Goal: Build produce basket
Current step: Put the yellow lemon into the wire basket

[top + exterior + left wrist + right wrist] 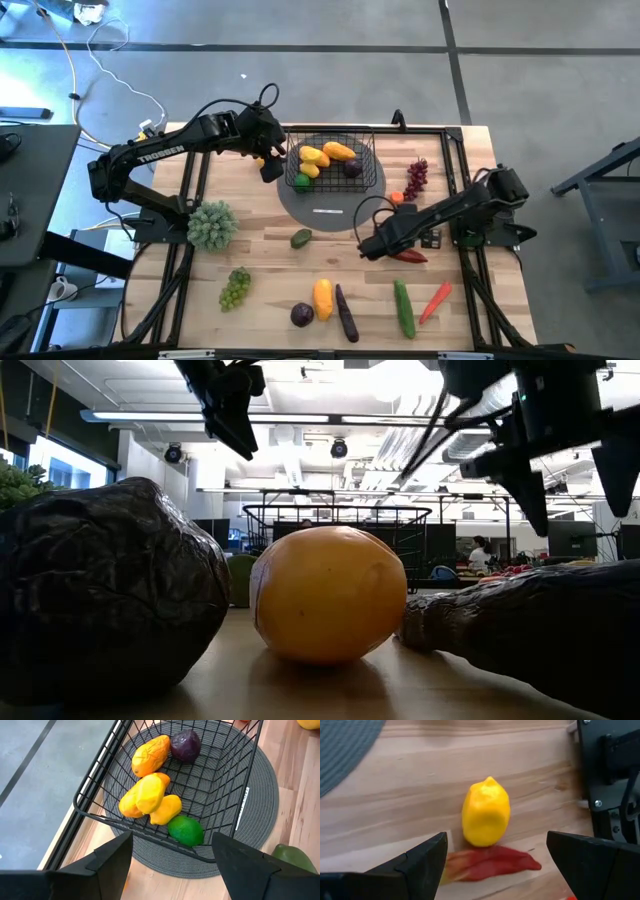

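The black wire basket [331, 160] stands on a round grey mat [300, 203] at the table's far middle. It holds yellow and orange pieces [148, 795], a purple one [185, 745] and a green lime [185, 830]. My left gripper [172, 841] hangs open above the basket's left rim [272, 165]. My right gripper [496, 840] is open and points down over a yellow lemon [486, 812] and a red pepper [492, 863], which lie on the wood right of the mat [408, 256]. It touches neither.
More produce lies loose on the table: a leafy green bunch [212, 224], an avocado [301, 238], green grapes [235, 287], a purple ball [302, 315], a yellow-orange fruit [323, 298], an aubergine [345, 312], a cucumber [404, 307], a red-orange piece [435, 301] and dark grapes [417, 178].
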Available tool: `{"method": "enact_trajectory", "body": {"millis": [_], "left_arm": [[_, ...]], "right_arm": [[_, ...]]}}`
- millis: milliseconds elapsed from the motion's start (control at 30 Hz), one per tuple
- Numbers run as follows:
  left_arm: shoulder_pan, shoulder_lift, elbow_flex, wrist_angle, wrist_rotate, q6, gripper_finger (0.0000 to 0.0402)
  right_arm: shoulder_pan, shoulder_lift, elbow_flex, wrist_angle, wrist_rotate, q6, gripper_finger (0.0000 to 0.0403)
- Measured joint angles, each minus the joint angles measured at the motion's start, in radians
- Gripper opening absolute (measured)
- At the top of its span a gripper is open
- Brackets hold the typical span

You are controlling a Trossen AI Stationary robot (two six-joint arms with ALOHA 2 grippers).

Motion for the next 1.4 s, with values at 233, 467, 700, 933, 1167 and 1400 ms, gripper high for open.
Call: {"method": "enact_trajectory", "body": {"millis": [233,467,700,933,1167,1400], "left_arm": [[0.000,0.000,0.000,0.000,0.000,0.000,0.0260],[0.000,0.000,0.000,0.000,0.000,0.026,0.0260],[0.000,0.000,0.000,0.000,-0.003,0.026,0.0260],[0.000,0.000,0.000,0.000,-0.004,0.026,0.0260],[0.000,0.000,0.000,0.000,-0.004,0.049,0.0260],[0.000,0.000,0.000,-0.004,-0.076,0.052,0.0260]], "right_arm": [[-0.010,0.001,-0.119,0.134,0.000,0.012,0.0323],[-0.028,0.000,-0.208,0.252,0.002,0.010,0.0322],[-0.047,0.000,-0.269,0.348,-0.042,-0.018,0.0278],[-0.047,0.000,-0.269,0.346,-0.053,-0.038,0.0162],[-0.047,0.000,-0.194,0.300,-0.042,-0.109,0.0124],[-0.047,0.000,-0.053,0.286,0.039,-0.221,0.0146]]}}
